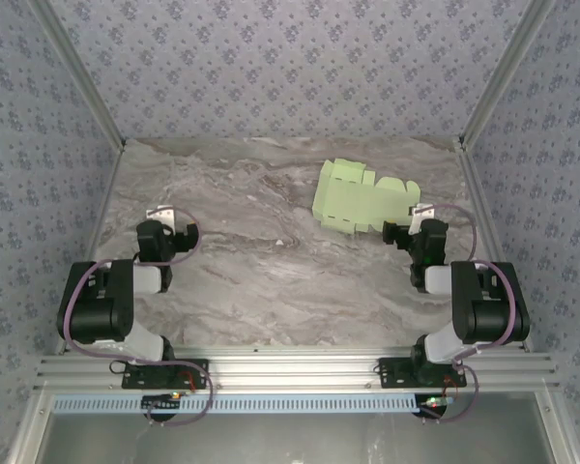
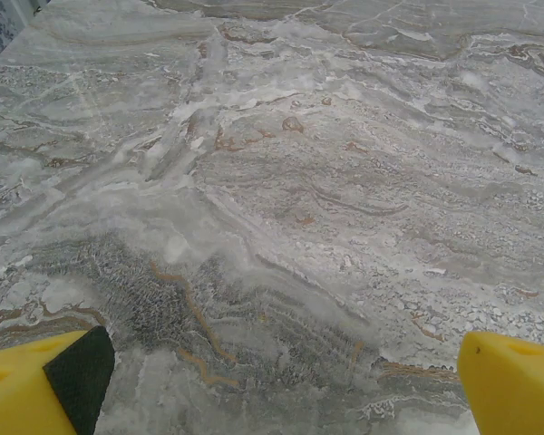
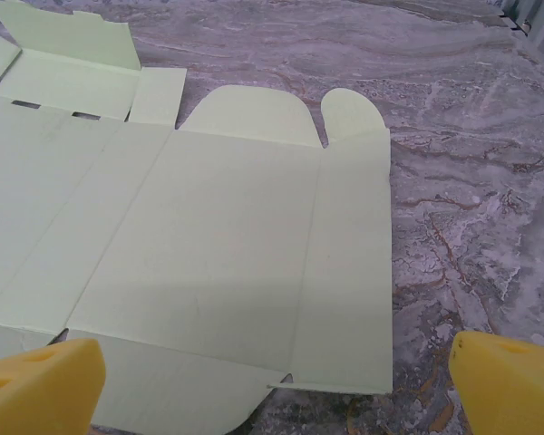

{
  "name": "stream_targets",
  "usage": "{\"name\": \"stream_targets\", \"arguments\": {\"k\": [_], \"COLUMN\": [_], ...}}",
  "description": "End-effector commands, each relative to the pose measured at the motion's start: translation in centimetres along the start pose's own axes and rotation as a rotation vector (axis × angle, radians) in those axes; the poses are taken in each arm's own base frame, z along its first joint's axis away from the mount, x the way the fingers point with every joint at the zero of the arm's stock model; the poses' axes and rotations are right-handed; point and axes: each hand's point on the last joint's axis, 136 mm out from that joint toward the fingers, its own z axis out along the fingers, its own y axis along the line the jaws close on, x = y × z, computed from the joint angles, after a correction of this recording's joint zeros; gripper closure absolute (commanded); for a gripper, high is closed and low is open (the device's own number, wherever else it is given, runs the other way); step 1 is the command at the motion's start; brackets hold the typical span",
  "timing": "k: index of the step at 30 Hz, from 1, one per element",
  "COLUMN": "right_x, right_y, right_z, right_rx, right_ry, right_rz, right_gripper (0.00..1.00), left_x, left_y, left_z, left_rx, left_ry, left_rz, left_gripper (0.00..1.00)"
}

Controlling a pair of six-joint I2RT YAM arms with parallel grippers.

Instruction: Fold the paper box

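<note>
Barely begun: paper box (image 3: 208, 245) mostly flat, unfolded, just ahead of wide-open, empty right gripper (image 3: 276, 390); left gripper (image 2: 272, 385) likewise open, empty, well apart.

Flat pale-green thin card paper box (image 3: 218, 245): matt, smooth, creased along fold lines. Grey veined marble-look surface (image 2: 344, 181): smooth, faint sheen. Yellow fingertips (image 3: 45, 381) of the right end effector (image 3: 276, 381): matt, plastic-like.
</note>
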Motion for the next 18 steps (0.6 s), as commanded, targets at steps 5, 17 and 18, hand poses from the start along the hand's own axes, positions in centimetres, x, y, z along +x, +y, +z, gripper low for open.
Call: {"name": "stream_targets", "arguments": {"k": [5,17,18], "right_x": [-0.65,-0.66,-0.63], "right_y": [-0.20,-0.18,-0.21], "right_z": [0.26,0.25,0.26], "right_rx": [0.005,0.000,0.001], "right_ry": [-0.011,-0.011,-0.011], "right_rz": [-0.008,-0.005,-0.005], "right_gripper": [0.00,0.00,0.00], "left_x": [-1.91,-1.91,-1.94], "left_y": [-0.14,-0.11,-0.12], "left_z": [0.25,0.25,0.24], "left_rx": [0.001,0.000,0.000], "left_ry": [-0.051,-0.050,-0.051], "left_rz": [0.002,0.003,0.003], "left_gripper": [0.01,0.01,0.01]}}
